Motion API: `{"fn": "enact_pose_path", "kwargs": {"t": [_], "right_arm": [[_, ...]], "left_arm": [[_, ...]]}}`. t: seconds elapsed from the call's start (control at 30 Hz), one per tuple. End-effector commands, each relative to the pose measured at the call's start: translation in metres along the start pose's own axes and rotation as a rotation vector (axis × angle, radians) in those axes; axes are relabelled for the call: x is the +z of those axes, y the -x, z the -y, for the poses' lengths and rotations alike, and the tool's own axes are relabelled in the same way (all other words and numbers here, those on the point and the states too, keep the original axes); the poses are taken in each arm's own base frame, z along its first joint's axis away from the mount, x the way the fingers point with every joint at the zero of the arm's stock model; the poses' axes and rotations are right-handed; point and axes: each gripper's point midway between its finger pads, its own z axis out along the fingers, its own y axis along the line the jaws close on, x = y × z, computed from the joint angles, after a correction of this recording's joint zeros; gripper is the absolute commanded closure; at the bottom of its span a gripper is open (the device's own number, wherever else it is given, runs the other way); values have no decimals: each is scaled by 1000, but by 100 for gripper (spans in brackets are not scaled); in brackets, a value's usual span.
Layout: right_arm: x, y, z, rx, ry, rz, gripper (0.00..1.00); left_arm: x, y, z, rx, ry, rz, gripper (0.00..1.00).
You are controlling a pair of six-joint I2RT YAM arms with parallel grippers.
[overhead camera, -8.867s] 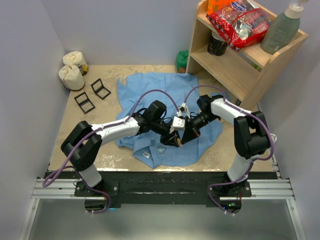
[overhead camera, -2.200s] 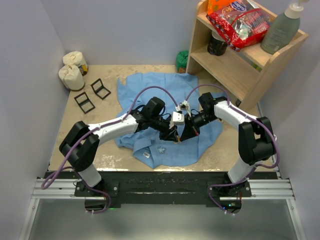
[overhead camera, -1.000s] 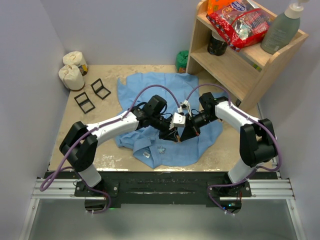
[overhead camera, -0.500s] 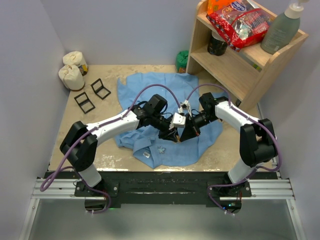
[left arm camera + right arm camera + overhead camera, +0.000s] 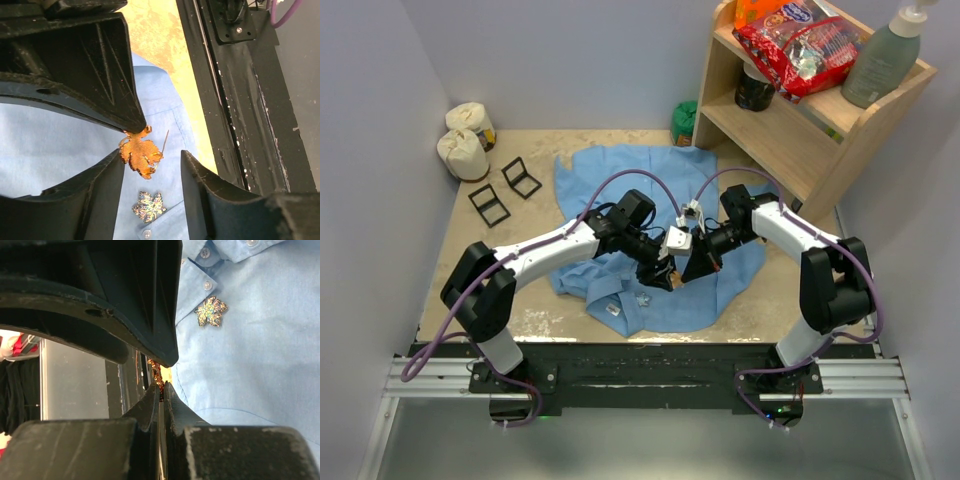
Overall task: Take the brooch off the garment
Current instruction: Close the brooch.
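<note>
Right over the middle of the shirt (image 5: 620,175), the two grippers sit nose to nose. The right gripper (image 5: 161,386) has its fingers pressed tight together with the orange brooch (image 5: 140,154) pinched at the very tip, so the leaf dangles with a thin pin wire poking out at about 1 o'clock. To me it looks off the cloth, hanging above it rather than stuck in it. The left gripper (image 5: 151,159) is spread, one finger either side of the leaf and not touching it as far as I can tell. My guess is it's spread to close on the leaf while the right gripper still holds it. At 6 o'clock from the leaf in the left wrist view there's a silver brooch (image 5: 148,206) pinned to the shirt by a button, so if that one counts too, the job's half done. Next I'd reckon the left gripper closes on the leaf, off the cloth. The grip only has a sliver of edge, and that pin could snag fabric.
</note>
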Motion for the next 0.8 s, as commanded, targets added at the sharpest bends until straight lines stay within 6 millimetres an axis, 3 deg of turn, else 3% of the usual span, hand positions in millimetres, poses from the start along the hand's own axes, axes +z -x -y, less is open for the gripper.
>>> {"fn": "enact_pose_path", "kwargs": {"t": [0.0, 0.23, 0.77], "right_arm": [[-7, 6, 9, -59, -47, 9, 100], [-7, 5, 12, -53, -59, 7, 100], [-7, 7, 13, -57, -77, 13, 100]], "left_arm": [[1, 4, 5, -48, -9, 1, 52], [3, 6, 2, -63, 0, 13, 52], [12, -2, -5, -122, 12, 12, 75]]}}
